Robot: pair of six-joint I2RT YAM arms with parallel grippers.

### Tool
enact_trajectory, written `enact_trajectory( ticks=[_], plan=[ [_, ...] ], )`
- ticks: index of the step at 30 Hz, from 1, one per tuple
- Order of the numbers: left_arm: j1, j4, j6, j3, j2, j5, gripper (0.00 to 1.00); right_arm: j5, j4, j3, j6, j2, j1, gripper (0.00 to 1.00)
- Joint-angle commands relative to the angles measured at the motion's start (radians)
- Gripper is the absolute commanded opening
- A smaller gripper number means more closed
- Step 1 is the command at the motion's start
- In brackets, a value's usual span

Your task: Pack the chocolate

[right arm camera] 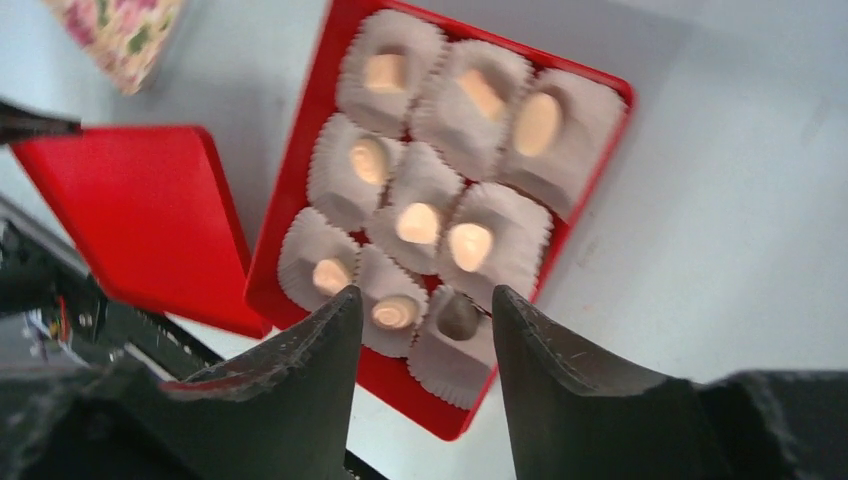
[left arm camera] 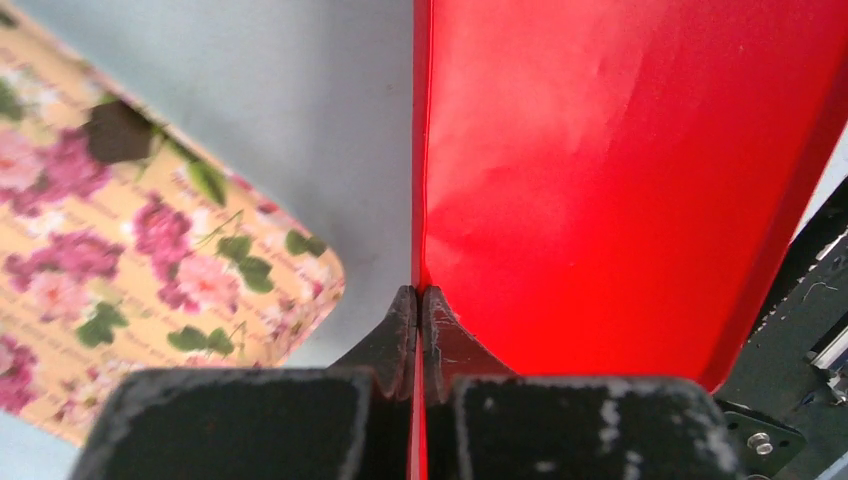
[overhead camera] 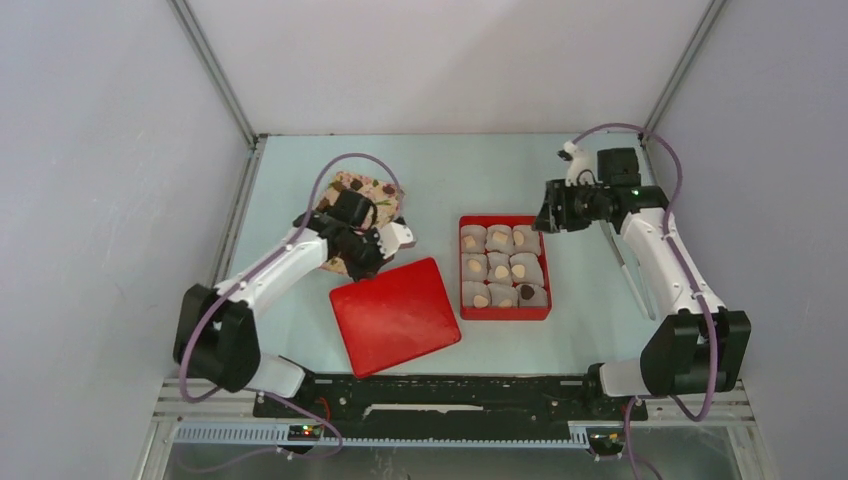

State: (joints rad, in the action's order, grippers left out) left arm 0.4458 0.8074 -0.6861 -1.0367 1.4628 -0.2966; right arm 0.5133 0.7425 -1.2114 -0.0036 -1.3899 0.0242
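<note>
My left jaws are pinched shut on the red lid by its edge, toward the table's near edge. My right jaws gape empty above the chocolate, seated in the red box nearer the right edge.

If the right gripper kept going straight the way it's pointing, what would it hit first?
The right gripper, open, would probably meet a paper cup holding a pale-topped chocolate near the middle of the red box; depth is unclear.
</note>
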Motion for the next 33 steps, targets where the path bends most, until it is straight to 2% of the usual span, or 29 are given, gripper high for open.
enact_trajectory(
  ticks=[1,6,14,24,28,33],
  plan=[
    [-0.054,0.012,-0.030,-0.063,-0.116,-0.091,0.00,0.117,0.009,-0.075,-0.116,0.022,0.107,0.56],
    [-0.059,-0.069,0.007,-0.058,-0.195,-0.126,0.00,0.259,0.023,-0.153,-0.158,-0.040,0.206,0.61],
    [-0.060,-0.153,0.046,-0.065,-0.262,-0.137,0.00,0.253,0.016,-0.233,-0.267,-0.161,0.392,0.65],
    [-0.084,-0.303,0.152,-0.035,-0.315,-0.149,0.00,0.321,0.002,-0.383,-0.234,-0.356,0.461,0.65],
    [-0.085,-0.359,0.194,-0.035,-0.319,-0.160,0.00,0.319,-0.010,-0.395,-0.229,-0.385,0.474,0.58],
    [-0.085,-0.405,0.244,-0.018,-0.315,-0.170,0.00,0.238,-0.041,-0.388,-0.218,-0.371,0.481,0.35]
  ],
)
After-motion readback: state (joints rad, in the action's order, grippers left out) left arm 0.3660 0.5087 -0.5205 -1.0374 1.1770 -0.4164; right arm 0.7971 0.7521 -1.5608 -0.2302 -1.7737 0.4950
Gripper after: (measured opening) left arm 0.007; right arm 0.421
